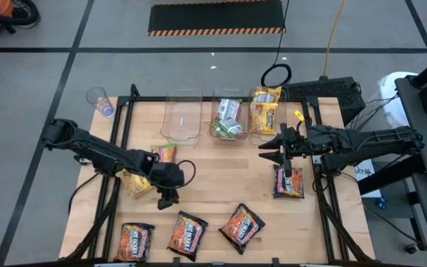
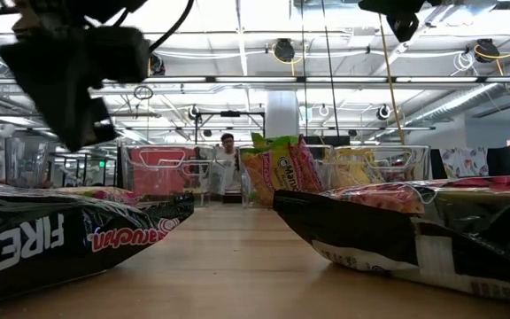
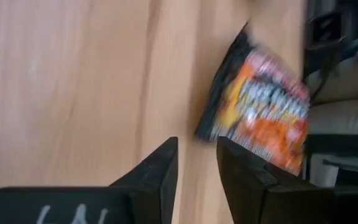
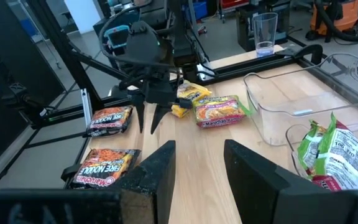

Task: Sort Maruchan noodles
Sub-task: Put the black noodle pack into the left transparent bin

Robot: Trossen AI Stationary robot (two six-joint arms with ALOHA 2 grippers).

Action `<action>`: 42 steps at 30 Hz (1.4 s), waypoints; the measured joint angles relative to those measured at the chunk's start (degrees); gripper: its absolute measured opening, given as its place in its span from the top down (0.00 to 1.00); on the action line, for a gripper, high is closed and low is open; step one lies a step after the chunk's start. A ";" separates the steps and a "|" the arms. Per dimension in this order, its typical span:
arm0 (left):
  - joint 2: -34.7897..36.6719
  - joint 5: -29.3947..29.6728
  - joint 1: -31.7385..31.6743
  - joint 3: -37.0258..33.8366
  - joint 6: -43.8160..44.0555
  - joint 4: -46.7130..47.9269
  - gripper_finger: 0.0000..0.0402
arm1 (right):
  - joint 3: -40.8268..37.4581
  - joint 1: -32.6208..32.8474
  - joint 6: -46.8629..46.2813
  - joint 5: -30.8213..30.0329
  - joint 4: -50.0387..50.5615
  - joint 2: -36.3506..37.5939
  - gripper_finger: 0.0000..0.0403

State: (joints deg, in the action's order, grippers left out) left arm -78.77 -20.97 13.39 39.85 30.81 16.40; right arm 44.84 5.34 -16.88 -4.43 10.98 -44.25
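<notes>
Maruchan noodle packets lie flat on the wooden table. Three dark packets sit along the near edge, and another dark one lies at the right. A yellow packet lies under my left arm, with a green-edged packet beside it. My left gripper points down over bare wood between the yellow packet and the near row. It is open and holds nothing; a dark packet shows beyond its fingers. My right gripper hovers open near the bins, holding nothing.
Three clear bins stand at the far edge: an empty one, one with green-edged packets and one with yellow packets. A clear cup stands on the far left corner. Bare wood lies in the table's middle.
</notes>
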 joint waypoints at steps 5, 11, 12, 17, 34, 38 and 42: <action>-4.32 -5.60 -0.64 0.03 2.43 -5.30 0.70 | 0.00 0.02 0.00 0.00 0.04 0.00 0.68; -10.78 -12.93 -0.43 0.04 2.75 -8.38 0.70 | 0.00 0.00 0.00 0.00 0.04 -0.02 0.68; -11.56 -14.23 -0.49 -0.06 2.85 -9.14 0.70 | 0.00 0.00 0.00 0.01 0.07 0.01 0.68; -14.79 -17.58 -0.14 -0.05 3.96 -14.46 0.70 | 0.00 0.00 0.00 0.13 0.14 0.01 0.68; -16.37 -15.48 -2.64 0.01 -3.08 -16.93 0.70 | 0.00 0.00 0.00 0.17 0.44 -0.02 0.68; -16.37 -15.49 -2.83 0.01 -5.78 -16.52 0.70 | 0.00 0.00 0.00 0.17 0.44 -0.02 0.68; -16.57 -15.52 -2.78 0.01 -8.66 -14.98 0.70 | 0.00 0.00 0.00 0.17 0.44 -0.02 0.68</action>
State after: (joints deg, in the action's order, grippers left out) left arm -95.34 -36.49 10.61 39.86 22.15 1.42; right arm 44.84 5.34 -16.88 -4.25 11.42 -44.27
